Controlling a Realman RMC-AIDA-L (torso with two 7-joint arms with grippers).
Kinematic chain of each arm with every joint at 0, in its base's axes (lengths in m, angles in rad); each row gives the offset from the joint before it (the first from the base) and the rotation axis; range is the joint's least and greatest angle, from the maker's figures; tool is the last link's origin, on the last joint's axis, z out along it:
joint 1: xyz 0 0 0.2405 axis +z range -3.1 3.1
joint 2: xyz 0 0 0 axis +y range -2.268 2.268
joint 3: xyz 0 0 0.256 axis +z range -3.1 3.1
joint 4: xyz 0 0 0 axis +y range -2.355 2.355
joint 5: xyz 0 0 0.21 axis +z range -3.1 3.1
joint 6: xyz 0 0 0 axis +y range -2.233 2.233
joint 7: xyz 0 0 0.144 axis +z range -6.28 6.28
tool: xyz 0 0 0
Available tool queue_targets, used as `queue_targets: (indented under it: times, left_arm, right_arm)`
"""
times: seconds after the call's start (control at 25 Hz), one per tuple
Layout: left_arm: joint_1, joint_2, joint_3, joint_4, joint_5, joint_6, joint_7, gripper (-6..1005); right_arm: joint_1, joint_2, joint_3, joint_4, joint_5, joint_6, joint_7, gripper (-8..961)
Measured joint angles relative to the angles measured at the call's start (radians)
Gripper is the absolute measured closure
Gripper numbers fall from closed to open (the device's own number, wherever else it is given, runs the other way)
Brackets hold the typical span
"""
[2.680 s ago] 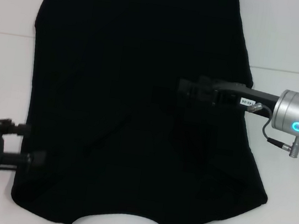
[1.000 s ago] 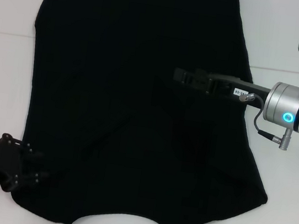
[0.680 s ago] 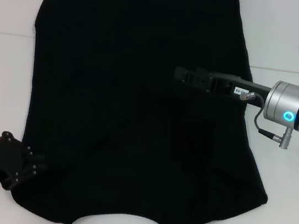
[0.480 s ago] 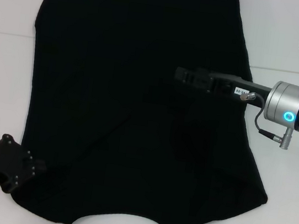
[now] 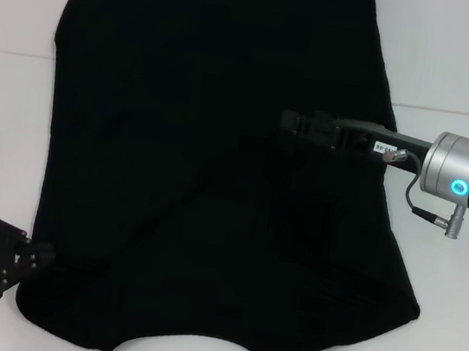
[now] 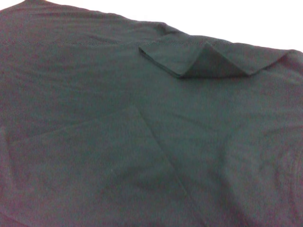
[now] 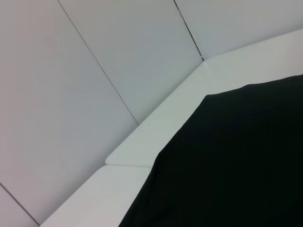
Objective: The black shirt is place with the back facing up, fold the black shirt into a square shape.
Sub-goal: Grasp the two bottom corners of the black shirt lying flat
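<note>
A: Anything different at the large plain black soft fabric T-shirt (image 5: 205,136)?

B: Lying spread flat on the white tabletop (image 5: 8,109), straight hem at the far side, curved neckline at the near edge. No shift in its outline. Only the arms moved.

A: Which way?

B: Black left gripper (image 5: 35,257), half a second ago pressed onto the near left corner of the cloth, now lower there. Black right gripper (image 5: 287,122), reaching in from the right over the middle of the shirt, slid slightly rightward and a little nearer than a second ago.

A: Clamped on anything?

B: Cannot tell for either one; black on black, grip state not readable.

A: Any fold made?

B: In the left wrist view, a small doubled-over flap of fabric (image 6: 199,59) near the shirt's edge, with flat layered creases below it. In the head view, a faint diagonal crease across the near left part. Probably sleeves tucked inward already; body not yet folded over.

A: Meaning for the task?

B: Seemingly a grasp on the left, not a lift. Corner not yet folded over. Square shape far from done.
</note>
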Motion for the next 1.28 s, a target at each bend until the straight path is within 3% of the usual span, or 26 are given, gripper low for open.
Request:
queue_targets:
  times: [0.4, 1.04, 1.24, 1.28]
  left_arm:
    - [-0.022, -0.006, 0.012, -0.003, 0.000, 0.029, -0.041, 937]
    - [-0.025, -0.006, 0.080, -0.026, 0.012, -0.054, -0.051, 521]
    - [-0.028, -0.005, 0.082, -0.045, 0.015, -0.066, -0.051, 276]
    - [-0.030, -0.005, 0.084, -0.048, 0.017, -0.069, -0.051, 268]
  right_arm:
    - [-0.006, -0.004, 0.000, 0.000, -0.003, -0.006, 0.000, 140]
    - [-0.006, -0.005, 0.000, 0.000, 0.000, -0.007, 0.000, 155]
    - [-0.006, -0.005, 0.000, 0.000, 0.002, -0.005, 0.000, 160]
    - [-0.006, -0.005, 0.000, 0.000, 0.002, -0.004, 0.000, 161]
